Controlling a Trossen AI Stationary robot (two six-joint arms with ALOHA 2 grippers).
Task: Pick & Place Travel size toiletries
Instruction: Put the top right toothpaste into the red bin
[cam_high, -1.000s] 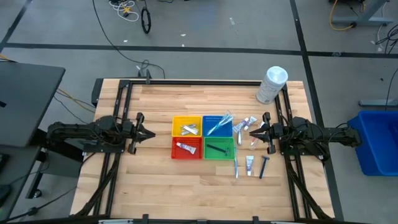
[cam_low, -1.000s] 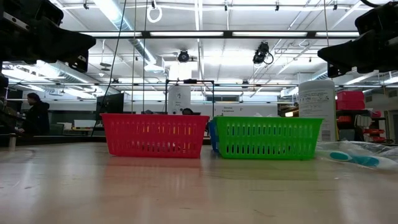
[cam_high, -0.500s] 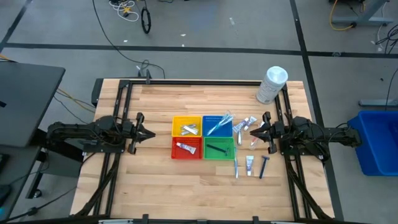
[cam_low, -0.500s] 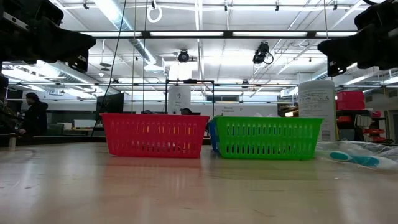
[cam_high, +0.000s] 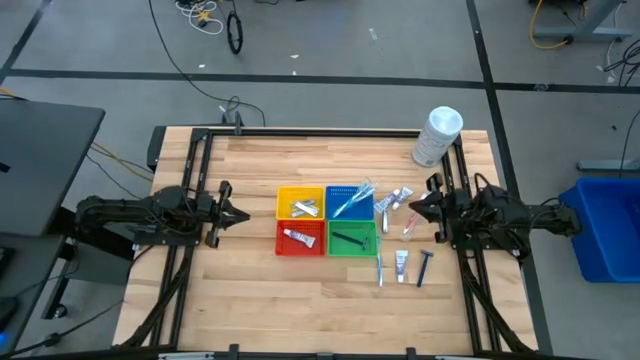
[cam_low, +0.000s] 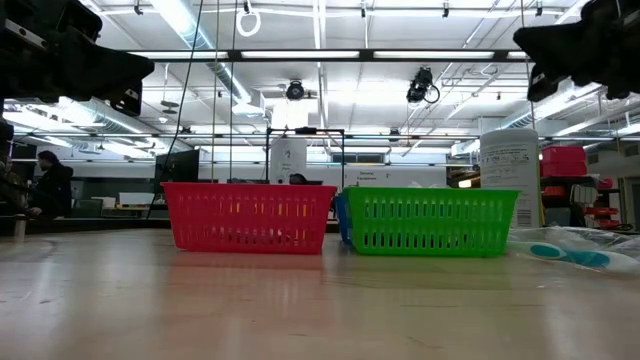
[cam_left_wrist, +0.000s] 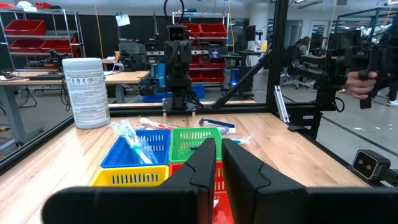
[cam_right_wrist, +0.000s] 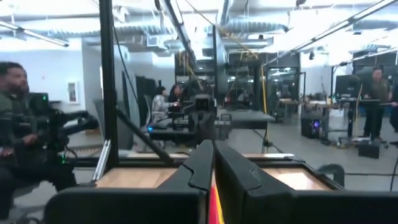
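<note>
**Wood-topped surface with four plastic baskets and loose toiletries**

Pale plank surface (cam_high: 250, 290), smooth, framed by dark rails. At its middle, four slotted plastic baskets sit in a tight square: yellow basket (cam_high: 300, 203), blue basket (cam_high: 349, 202), red basket (cam_high: 300, 238), green basket (cam_high: 353, 239).

Contents, seen from above:
- yellow: silvery packets (cam_high: 304, 208)
- blue: pale slim toothbrushes (cam_high: 352, 200), tips over the rim
- red: one small white tube (cam_high: 297, 237)
- green: one dark razor (cam_high: 349, 239)

Loose travel size toiletries lie on the bare wood just right of the baskets. A cluster of crinkled packets and tubes (cam_high: 394, 204) lies beside the blue basket. Nearer the front edge lie a toothbrush (cam_high: 380, 270), a small grey tube (cam_high: 401, 265) and a dark razor (cam_high: 424, 267), side by side, apart.

Right hand (cam_high: 407, 208): dark, fingers pressed together, empty, tips pointing toward the baskets and close over the loose cluster; the three front items lie a little forward of it.

Left hand (cam_high: 241, 216): dark, fingers pressed together, empty, left of the baskets, apart from them.

Large white cylindrical container (cam_high: 436, 136), labelled, upright at the far right corner.
</note>
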